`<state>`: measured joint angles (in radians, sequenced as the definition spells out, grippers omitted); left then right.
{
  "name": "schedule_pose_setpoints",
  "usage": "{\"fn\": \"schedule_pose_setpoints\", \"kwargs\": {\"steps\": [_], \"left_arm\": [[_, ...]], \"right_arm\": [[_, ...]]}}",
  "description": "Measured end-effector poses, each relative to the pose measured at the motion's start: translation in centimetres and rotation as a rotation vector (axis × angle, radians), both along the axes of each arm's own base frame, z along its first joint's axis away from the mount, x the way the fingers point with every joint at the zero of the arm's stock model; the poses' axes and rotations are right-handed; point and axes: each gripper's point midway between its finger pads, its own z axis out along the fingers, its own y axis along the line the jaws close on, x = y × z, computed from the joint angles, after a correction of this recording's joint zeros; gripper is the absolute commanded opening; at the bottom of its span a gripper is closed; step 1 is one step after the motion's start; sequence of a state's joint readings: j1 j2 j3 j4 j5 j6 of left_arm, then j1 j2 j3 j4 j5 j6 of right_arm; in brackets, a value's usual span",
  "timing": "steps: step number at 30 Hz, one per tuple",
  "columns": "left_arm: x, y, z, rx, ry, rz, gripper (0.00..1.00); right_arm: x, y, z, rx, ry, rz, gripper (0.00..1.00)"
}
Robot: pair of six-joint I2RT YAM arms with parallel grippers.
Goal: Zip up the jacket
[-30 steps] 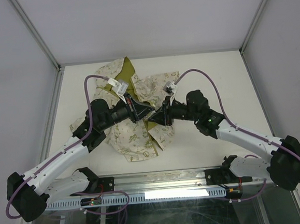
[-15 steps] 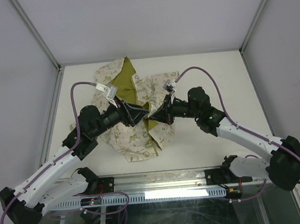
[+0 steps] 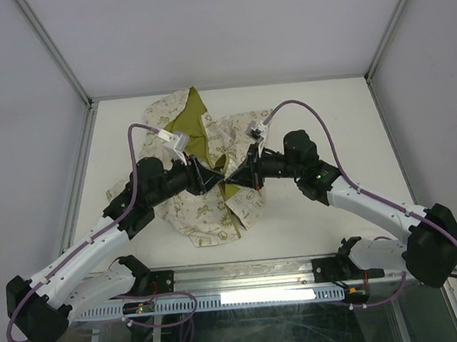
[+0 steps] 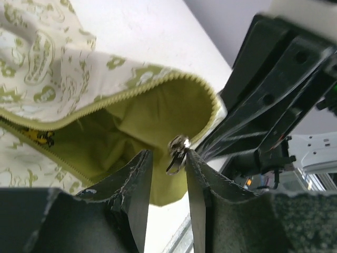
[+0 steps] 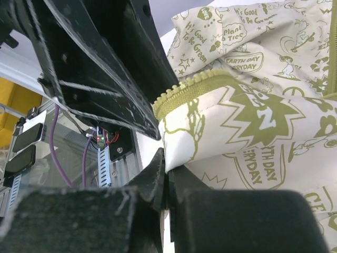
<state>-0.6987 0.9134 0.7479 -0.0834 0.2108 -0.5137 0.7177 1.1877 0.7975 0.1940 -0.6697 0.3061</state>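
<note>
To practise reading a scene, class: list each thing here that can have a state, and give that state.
jacket: unzipped, crumpled, green lining showing.
zipper teeth: apart, not joined.
left hand: open, set around the slider.
zipper slider: in the left hand's gap, not clamped.
right hand: shut on the jacket's edge.

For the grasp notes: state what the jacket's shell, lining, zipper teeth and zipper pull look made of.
The jacket shell: matte cream cloth, probably woven cotton or a blend; it creases softly and carries olive print. The lining: plain olive matte fabric, folding loosely. The zipper teeth: dull olive, likely moulded plastic. The zipper pull: bright silver glint, apparently metal.
</note>
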Motion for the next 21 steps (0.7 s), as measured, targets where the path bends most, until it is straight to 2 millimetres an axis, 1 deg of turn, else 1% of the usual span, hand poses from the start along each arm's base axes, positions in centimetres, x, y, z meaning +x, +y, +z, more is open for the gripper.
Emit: {"fn": "schedule_pose_setpoints", "kwargs": {"steps": [2,7,8,10,12,14,18,21], "left_arm": [[-0.4,0.2,-1.4,0.025,0.032,-0.006,0.32],[-2.2,0.9,-6.6,0.113,0.169,-0.034,0.32],[-2.5,1.1,-7.2,0.124,0.193,-0.037,0.33],[-2.8,1.3,-7.7,0.135,0.217,-0.036,0.41],[-2.9,1.4,-7.3,0.122,0.215,-0.032,0.45],[-3.0,1.5,-6.3,0.094,0.204,-0.018,0.48],[-2.6,1.2,-3.4,-0.011,0.17,0.004,0.51],[-1.8,0.9,-1.5,-0.093,0.153,0.028,0.54]], "right_arm": [[0.2,-0.1,0.0,0.001,0.0,-0.007,0.0],[0.7,-0.4,0.5,0.009,-0.008,-0.024,0.0],[0.8,-0.4,0.7,0.011,-0.011,-0.024,0.0],[0.9,-0.4,1.0,0.014,-0.016,-0.024,0.0],[0.9,-0.3,1.2,0.016,-0.019,-0.024,0.0],[0.9,-0.4,1.1,0.014,-0.02,-0.026,0.0],[1.0,-0.4,1.0,0.01,-0.017,-0.029,0.0],[1.0,-0.4,0.9,0.008,-0.02,-0.028,0.0]]}}
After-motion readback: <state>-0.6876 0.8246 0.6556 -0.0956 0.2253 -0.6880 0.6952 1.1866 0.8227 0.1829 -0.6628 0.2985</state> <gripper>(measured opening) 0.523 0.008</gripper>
